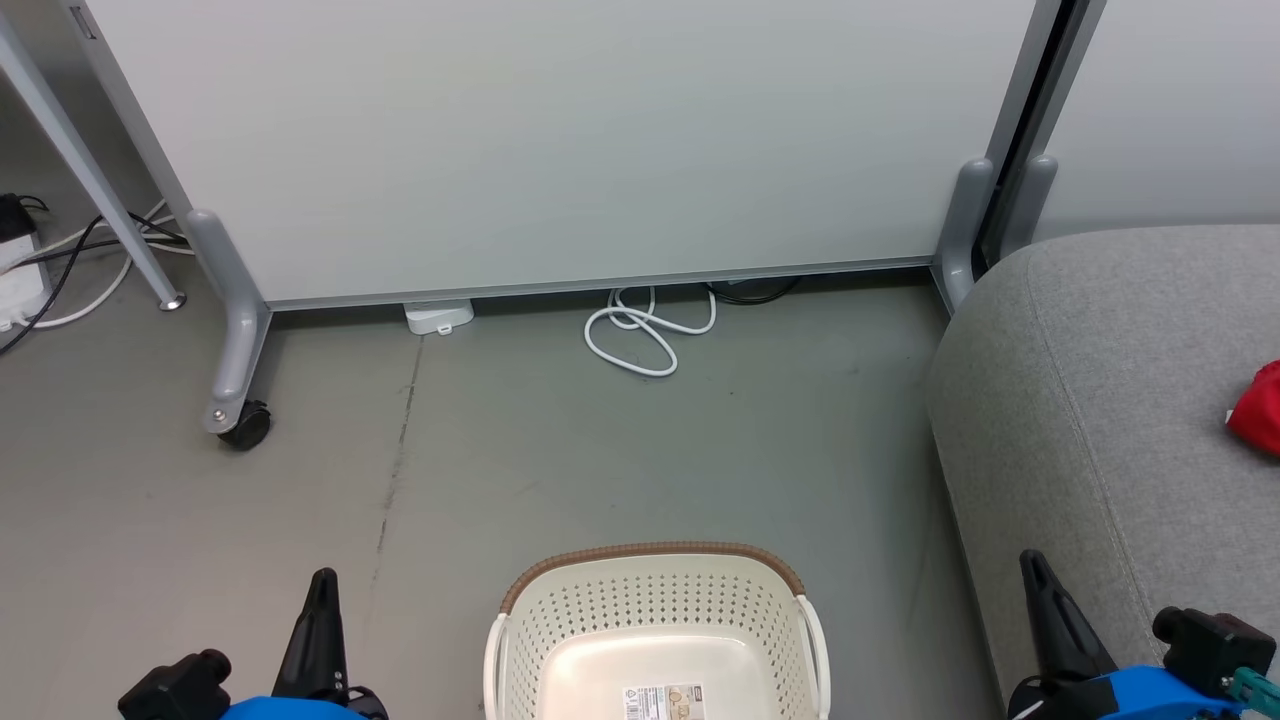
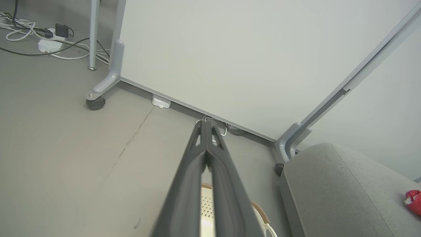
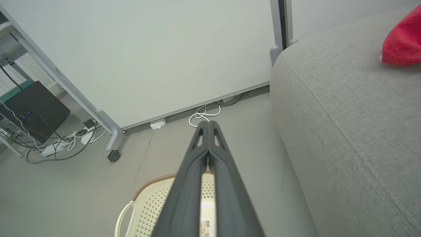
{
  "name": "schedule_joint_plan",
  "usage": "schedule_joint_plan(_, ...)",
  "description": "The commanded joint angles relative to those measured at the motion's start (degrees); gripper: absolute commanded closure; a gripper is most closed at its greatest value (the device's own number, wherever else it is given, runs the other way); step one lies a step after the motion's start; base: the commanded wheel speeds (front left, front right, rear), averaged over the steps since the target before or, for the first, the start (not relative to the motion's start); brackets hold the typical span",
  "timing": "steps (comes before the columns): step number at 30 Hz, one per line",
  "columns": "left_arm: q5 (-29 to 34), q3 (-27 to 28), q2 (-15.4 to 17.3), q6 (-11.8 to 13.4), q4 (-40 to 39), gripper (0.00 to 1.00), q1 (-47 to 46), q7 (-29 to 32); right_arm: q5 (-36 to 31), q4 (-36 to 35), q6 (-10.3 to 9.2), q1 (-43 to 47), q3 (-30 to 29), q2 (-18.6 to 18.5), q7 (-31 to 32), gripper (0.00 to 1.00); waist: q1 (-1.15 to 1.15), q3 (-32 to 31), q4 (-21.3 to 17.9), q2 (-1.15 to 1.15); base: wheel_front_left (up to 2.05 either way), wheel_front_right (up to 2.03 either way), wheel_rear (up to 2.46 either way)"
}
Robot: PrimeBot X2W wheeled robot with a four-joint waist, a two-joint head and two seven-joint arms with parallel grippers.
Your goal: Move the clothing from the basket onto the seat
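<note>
Clothing (image 1: 1262, 408) is in neither claw. My left claw (image 2: 206, 124) and right claw (image 3: 208, 125) are both pinched shut on nothing, hanging low on either side of the basket (image 1: 650, 555). What I can see of the basket's floor is bare apart from a label (image 1: 662, 700), though its near end is cut off. Off to the right, the red fabric lies on the seat (image 1: 1100, 400), at the edge of view. I judge the transfer done, or nearly so.

basket (image 1: 650, 552) on floor (image 1: 600, 450), clothing (image 1: 1260, 412) on seat (image 1: 1080, 400)
</note>
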Motion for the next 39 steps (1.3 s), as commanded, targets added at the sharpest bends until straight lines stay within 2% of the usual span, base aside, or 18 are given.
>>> schedule_joint_plan(1,-2.0,0.5,0.2,0.0,-1.1,1.0,-1.9,0.5,2.5,-0.8,0.0,-1.7,-0.2,-0.1,0.3,1.0,0.0,0.0,0.0,0.0,0.0,0.0,0.0)
schedule_joint_plan(19,-16.0,2.8,-0.6,0.0,-2.2,1.0,-3.7,4.7,19.2,-0.6,0.01,-3.5,-0.9,-0.2,3.3,1.0,0.0,-0.1,-0.5,0.0,0.0,0.0,0.0)
schedule_joint_plan(39,-28.0,4.7,-1.2,0.0,-3.0,1.0,-5.2,8.4,33.5,-0.3,0.01,-5.2,-1.5,-0.2,5.8,1.0,0.0,-0.3,-1.0,0.0,0.0,0.0,0.0)
